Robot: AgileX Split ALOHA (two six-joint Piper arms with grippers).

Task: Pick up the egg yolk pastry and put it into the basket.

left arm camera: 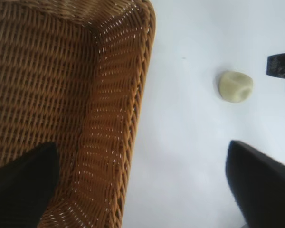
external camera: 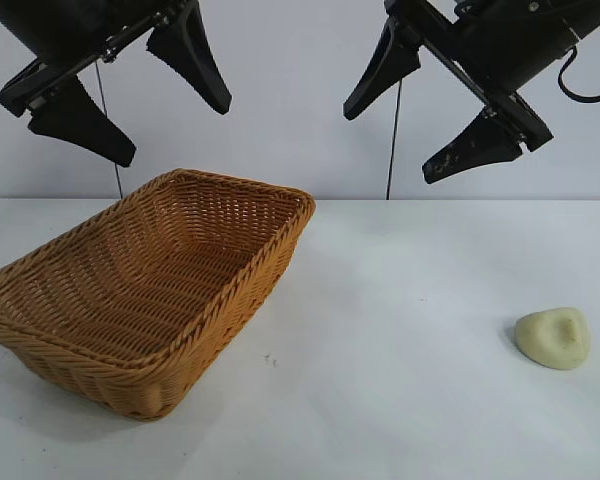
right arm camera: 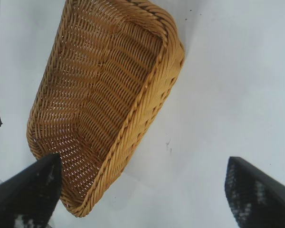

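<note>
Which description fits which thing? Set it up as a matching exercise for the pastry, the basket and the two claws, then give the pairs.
Column one:
1. egg yolk pastry
2. basket
3. left claw
4. right claw

Column two:
a. woven orange-brown, empty, on the table's left side
b. open, raised above the basket
c. pale yellow lump lying on the table's right side, apart from the basket
d. open, raised at the right, high above the bare table

Pairs: 1-c, 2-a, 3-b, 4-d
</note>
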